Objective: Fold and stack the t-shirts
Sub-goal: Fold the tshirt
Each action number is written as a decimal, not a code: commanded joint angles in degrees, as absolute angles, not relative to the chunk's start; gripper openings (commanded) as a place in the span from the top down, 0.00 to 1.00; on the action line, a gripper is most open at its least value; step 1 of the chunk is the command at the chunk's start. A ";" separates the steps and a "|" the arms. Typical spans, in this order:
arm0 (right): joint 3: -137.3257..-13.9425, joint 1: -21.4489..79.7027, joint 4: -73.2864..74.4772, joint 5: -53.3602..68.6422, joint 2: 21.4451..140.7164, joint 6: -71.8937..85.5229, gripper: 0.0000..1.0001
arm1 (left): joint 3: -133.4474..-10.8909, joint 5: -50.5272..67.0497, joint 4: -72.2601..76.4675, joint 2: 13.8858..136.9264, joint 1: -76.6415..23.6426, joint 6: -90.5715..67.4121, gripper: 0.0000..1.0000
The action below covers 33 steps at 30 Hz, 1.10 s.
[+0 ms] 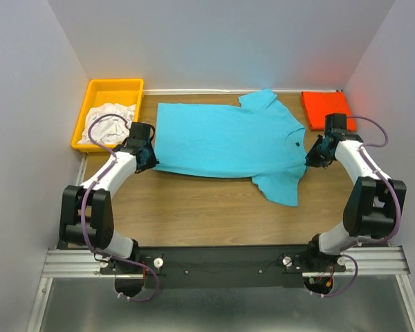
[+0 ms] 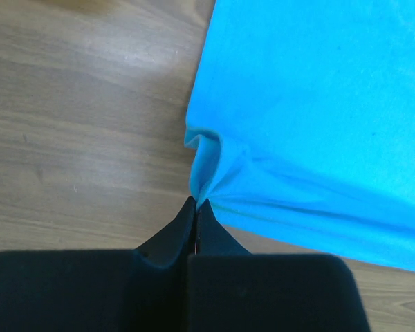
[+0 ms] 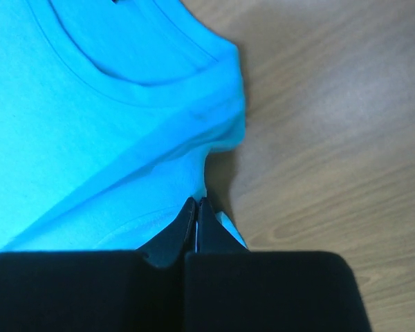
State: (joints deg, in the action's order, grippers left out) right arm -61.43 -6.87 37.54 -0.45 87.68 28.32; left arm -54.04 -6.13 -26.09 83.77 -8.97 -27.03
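Observation:
The turquoise-blue t-shirt (image 1: pixel 225 142) lies on the wooden table with its near side lifted by both grippers, collar to the right, hem to the left. My left gripper (image 1: pixel 151 160) is shut on the shirt's near hem corner; in the left wrist view the cloth (image 2: pixel 311 104) bunches at the closed fingertips (image 2: pixel 196 204). My right gripper (image 1: pixel 311 158) is shut on the shirt's shoulder beside the collar (image 3: pixel 145 83), with cloth pinched at the tips (image 3: pixel 196 202). A folded orange-red t-shirt (image 1: pixel 321 108) lies at the back right. White t-shirts (image 1: pixel 109 122) lie crumpled in the yellow bin (image 1: pixel 114 87).
The yellow bin stands at the back left against the wall. White walls close in the table on three sides. Bare wood (image 1: pixel 194 207) shows between the shirt and the arm bases.

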 commanded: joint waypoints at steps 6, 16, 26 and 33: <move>-72.67 -7.47 37.62 3.42 98.25 26.55 0.99 | -59.76 -5.27 -21.80 92.19 -7.03 -25.14 1.00; -84.28 -7.47 37.53 3.78 108.36 25.40 0.99 | -65.82 -4.39 -20.48 99.05 -5.89 -24.61 1.00; -90.17 -7.38 37.53 3.78 114.61 24.87 0.99 | -70.84 -4.92 -20.39 103.88 -5.27 -24.35 1.00; -92.19 -7.38 37.44 4.57 116.71 23.82 0.99 | -71.98 -5.27 -19.78 106.08 -5.01 -24.34 1.00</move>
